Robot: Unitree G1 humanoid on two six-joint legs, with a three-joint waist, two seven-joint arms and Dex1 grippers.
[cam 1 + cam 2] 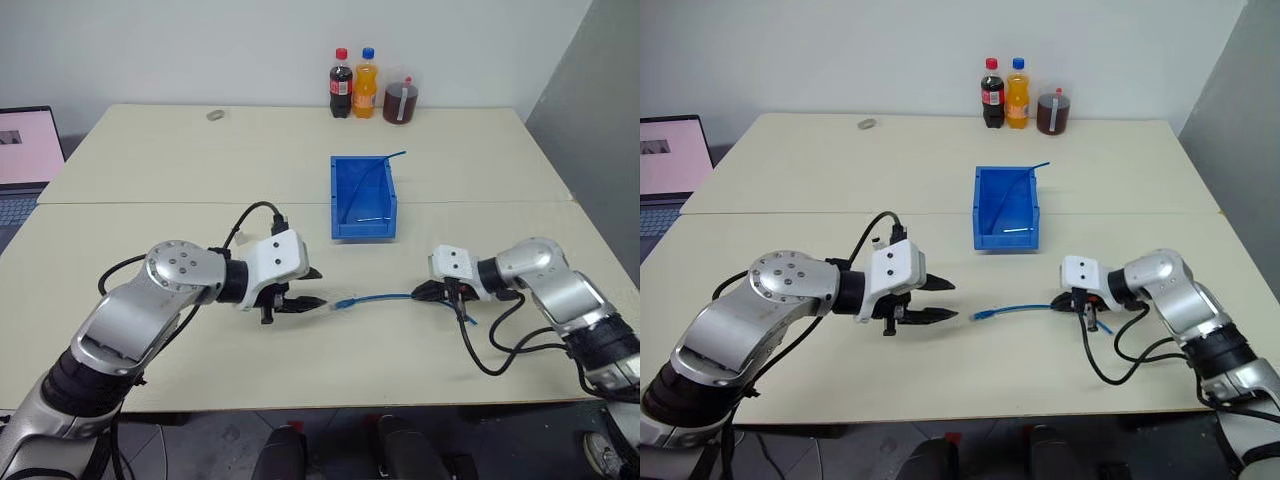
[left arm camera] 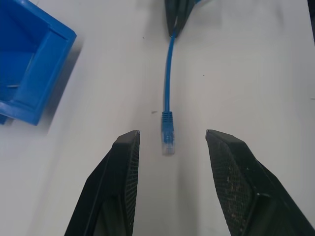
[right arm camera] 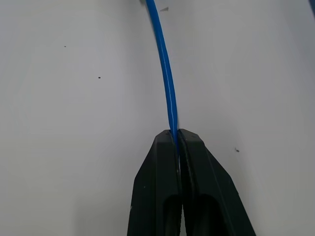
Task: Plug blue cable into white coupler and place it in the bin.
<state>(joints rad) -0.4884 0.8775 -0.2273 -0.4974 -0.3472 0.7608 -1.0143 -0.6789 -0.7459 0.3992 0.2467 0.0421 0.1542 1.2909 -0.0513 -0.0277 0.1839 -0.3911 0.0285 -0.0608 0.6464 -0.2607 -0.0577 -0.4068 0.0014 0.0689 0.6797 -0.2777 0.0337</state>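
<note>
L gripper (image 2: 170, 147) jaws wide astride plug of blue cable (image 2: 167, 93) on table, R gripper (image 3: 176, 135) pinched on cable further back; light, floppy cord, prob best grabbed at stiff plug boot.

No lettering can be read; the bottle (image 1: 341, 83) labels are perhaps printed, but too small.

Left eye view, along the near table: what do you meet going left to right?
Left pincer, open → clear plug of the blue cable → the cable's blue run → right pincer, shut on the cable.
</note>
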